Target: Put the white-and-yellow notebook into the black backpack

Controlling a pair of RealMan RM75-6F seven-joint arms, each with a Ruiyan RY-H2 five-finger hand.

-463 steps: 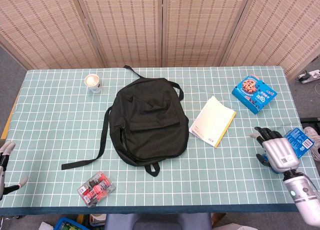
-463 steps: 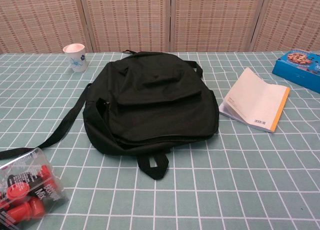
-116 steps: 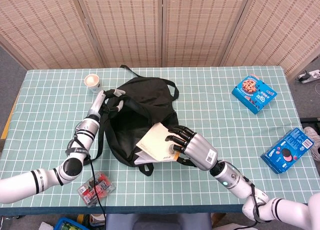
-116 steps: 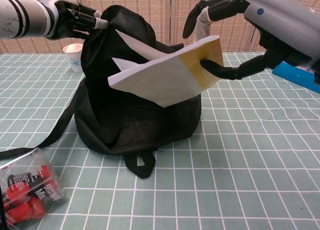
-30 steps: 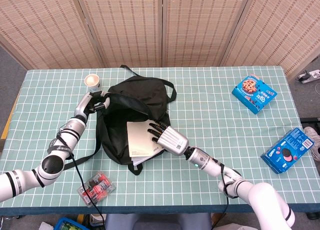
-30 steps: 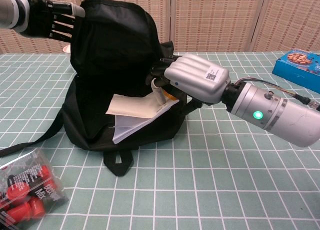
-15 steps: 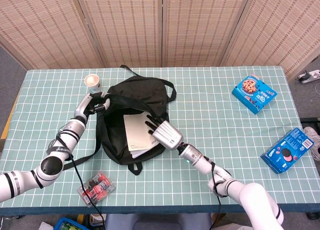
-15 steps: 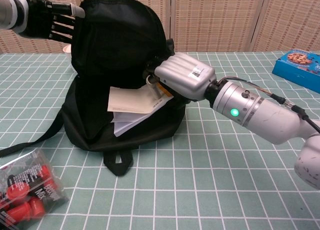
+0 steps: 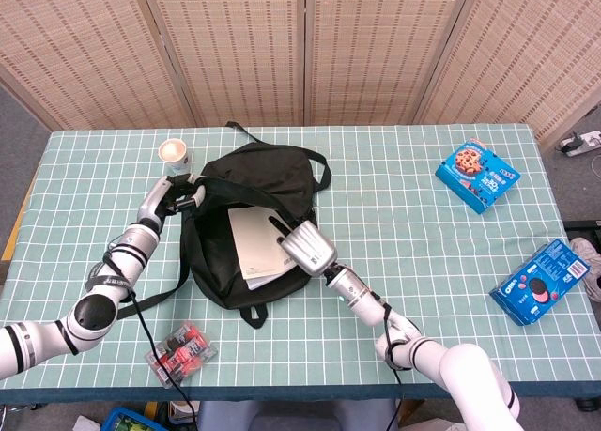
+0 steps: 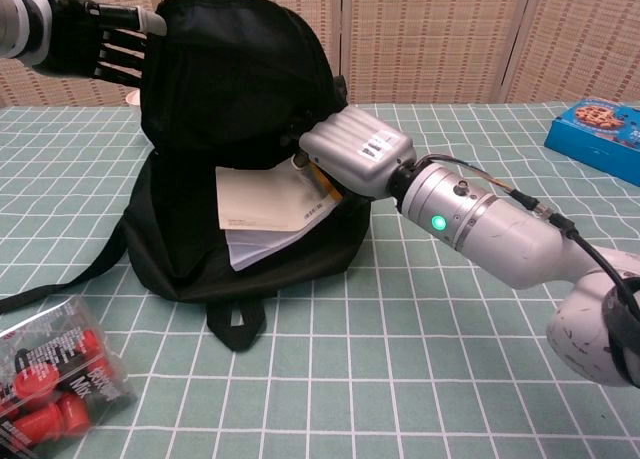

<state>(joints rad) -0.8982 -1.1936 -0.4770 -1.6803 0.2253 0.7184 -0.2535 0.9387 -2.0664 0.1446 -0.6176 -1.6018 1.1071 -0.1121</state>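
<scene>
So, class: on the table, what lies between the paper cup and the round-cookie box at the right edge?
In the head view, the backpack, between cup and box.

The right hand (image 10: 355,154) has its fingertips hidden inside the black backpack (image 10: 250,79), so its hold on the white-and-yellow notebook (image 10: 270,204) cannot be told; the notebook's far end lies hidden under the flap; the left forearm (image 10: 85,34) is cut off by the chest view's left edge; the red-item packet (image 10: 50,379) is cropped there too.
</scene>
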